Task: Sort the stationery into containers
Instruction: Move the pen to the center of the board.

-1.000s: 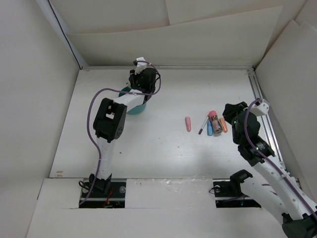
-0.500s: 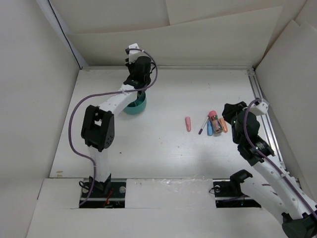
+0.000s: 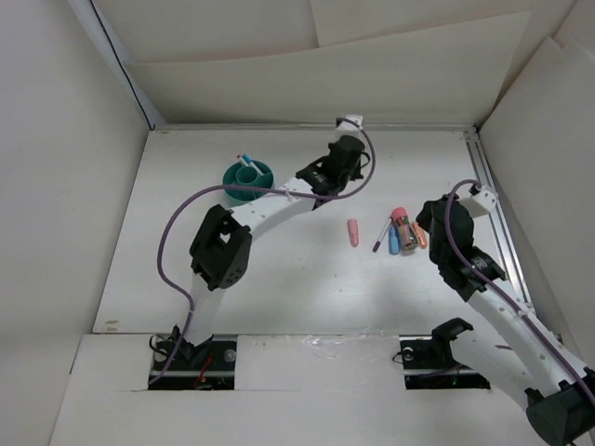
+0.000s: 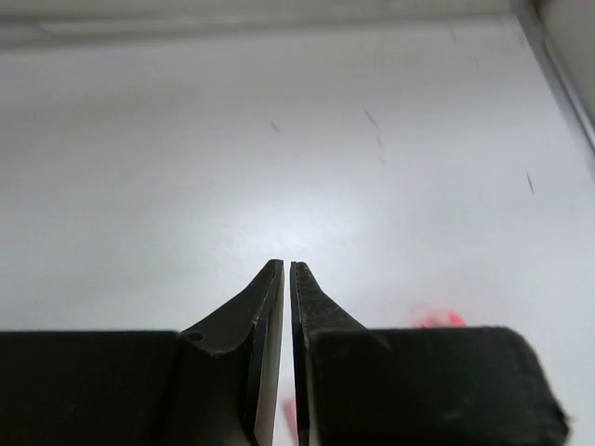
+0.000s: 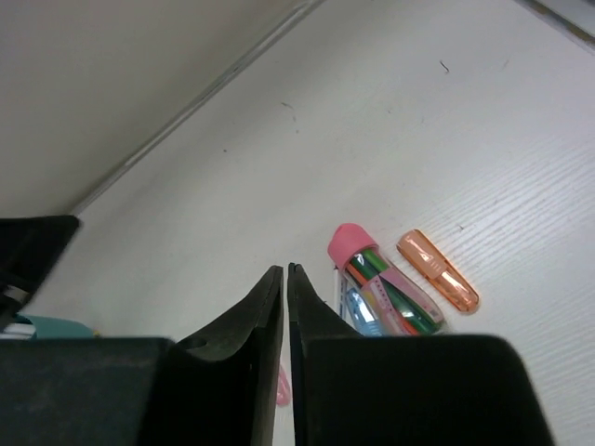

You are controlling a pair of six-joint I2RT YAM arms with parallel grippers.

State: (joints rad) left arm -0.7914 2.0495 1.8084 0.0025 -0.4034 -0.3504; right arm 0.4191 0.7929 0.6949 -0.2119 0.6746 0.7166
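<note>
The teal organiser bowl (image 3: 248,180) stands at the back left with a white pen with a blue tip (image 3: 245,166) standing in it. A pink stick (image 3: 353,231), a thin white pen with a purple tip (image 3: 382,235), a blue stick (image 3: 393,242), a pink-capped clear tube of coloured pens (image 3: 403,226) and an orange stick (image 3: 419,233) lie at the right. My left gripper (image 3: 354,171) is shut and empty, above the table behind the pink stick. My right gripper (image 3: 429,219) is shut and empty, high above the tube (image 5: 383,284) and the orange stick (image 5: 438,270).
A metal rail (image 3: 495,216) runs along the table's right edge, close to my right arm. Cardboard walls enclose the back and sides. The bowl's edge (image 5: 37,326) shows at the far left of the right wrist view.
My left arm has swung from over the bowl to the right, towards the middle of the table. The bowl now shows uncovered with the blue-tipped pen in it. My right gripper has shifted slightly.
</note>
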